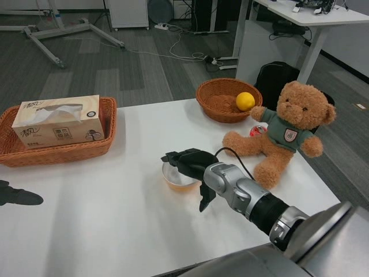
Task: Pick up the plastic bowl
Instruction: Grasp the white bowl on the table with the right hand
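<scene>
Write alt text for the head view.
The right hand sits over a small plastic bowl on a white table. Nearby: a teddy bear, a round basket holding an orange, a tissue box in a tray basket.

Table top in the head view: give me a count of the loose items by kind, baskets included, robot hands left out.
Woven wicker baskets: 2, rectangular and round
Cardboard tissue box: 1, in the rectangular basket
Yellow round fruit: 1, in the round basket
Brown teddy bear in green shirt: 1
Translucent plastic bowl: 1, under the right robot hand
Red can: 1, beside the teddy bear
Total: 7
</scene>
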Available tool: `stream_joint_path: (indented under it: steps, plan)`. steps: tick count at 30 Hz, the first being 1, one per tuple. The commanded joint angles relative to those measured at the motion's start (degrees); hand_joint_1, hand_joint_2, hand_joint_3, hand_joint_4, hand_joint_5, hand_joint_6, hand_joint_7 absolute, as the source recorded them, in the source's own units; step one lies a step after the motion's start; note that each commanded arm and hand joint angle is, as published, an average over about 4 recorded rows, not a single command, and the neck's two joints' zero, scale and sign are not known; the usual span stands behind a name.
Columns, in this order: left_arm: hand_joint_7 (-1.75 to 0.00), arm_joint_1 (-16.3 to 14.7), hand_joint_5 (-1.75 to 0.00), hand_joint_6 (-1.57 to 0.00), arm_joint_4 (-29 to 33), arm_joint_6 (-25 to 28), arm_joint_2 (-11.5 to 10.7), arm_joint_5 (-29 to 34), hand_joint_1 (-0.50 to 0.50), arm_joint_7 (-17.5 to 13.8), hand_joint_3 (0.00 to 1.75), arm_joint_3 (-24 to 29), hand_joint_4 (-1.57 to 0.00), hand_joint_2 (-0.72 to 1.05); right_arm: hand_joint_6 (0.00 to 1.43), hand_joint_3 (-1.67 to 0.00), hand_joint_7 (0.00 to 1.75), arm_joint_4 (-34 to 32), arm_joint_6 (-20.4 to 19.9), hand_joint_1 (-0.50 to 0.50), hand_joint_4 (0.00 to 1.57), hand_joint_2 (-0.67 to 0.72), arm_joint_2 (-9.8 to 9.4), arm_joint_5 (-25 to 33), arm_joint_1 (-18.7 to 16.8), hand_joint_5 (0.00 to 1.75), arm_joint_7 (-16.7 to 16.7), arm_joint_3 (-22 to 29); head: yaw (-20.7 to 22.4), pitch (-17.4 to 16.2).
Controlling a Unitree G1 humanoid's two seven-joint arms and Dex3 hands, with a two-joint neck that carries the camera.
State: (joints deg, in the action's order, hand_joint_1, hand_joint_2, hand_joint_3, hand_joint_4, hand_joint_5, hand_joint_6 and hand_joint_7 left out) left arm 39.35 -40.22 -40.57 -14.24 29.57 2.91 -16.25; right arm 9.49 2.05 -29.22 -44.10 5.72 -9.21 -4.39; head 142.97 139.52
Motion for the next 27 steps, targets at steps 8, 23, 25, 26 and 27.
stream_joint_path:
  steps: [8, 23, 25, 26, 27]
  plan:
    - [0.0, -1.21, 0.0, 0.0, 0.84, -0.08, -0.72, 0.31, -0.5, -0.1, 0.09, 0.5, 0.0, -0.68, 0.0, -0.16, 0.0, -6.57, 2.26, -0.38, 0.0, 0.41, 0.96, -0.22, -2.63, 0.0, -0.11, 1.29, 0.05, 0.14]
    - [0.0, -0.92, 0.0, 0.0, 0.67, -0.1, -0.97, 0.95, -0.5, -0.1, 0.09, 0.1, 0.0, -0.72, 0.0, -0.16, 0.0, 6.46, 5.56, -0.29, 0.0, 0.22, 1.33, -8.31, 12.03, 0.0, 1.98, -3.04, 0.11, 0.39]
    - [0.0, -0.92, 0.0, 0.0, 0.67, -0.1, -0.94, 0.99, -0.5, -0.1, 0.09, 0.13, 0.0, -0.72, 0.0, -0.16, 0.0, 11.84, 4.94, -0.27, 0.0, 0.22, 2.21, -9.01, 15.08, 0.0, 3.23, -3.19, 0.43, 0.54]
    - [0.0, -0.95, 0.0, 0.0, 0.67, -0.12, -0.92, 1.02, -0.5, -0.1, 0.09, 0.13, 0.0, -0.7, 0.0, -0.16, 0.0, 14.02, 4.81, -0.26, 0.0, 0.22, 2.59, -9.25, 16.29, 0.0, 3.71, -3.22, 0.64, 0.61]
    - [0.0, -0.95, 0.0, 0.0, 0.67, -0.12, -0.88, 1.02, -0.5, -0.1, 0.09, 0.13, 0.0, -0.68, 0.0, -0.16, 0.0, 15.91, 4.72, -0.25, 0.0, 0.22, 2.76, -9.38, 17.35, 0.0, 4.11, -3.5, 0.84, 0.68]
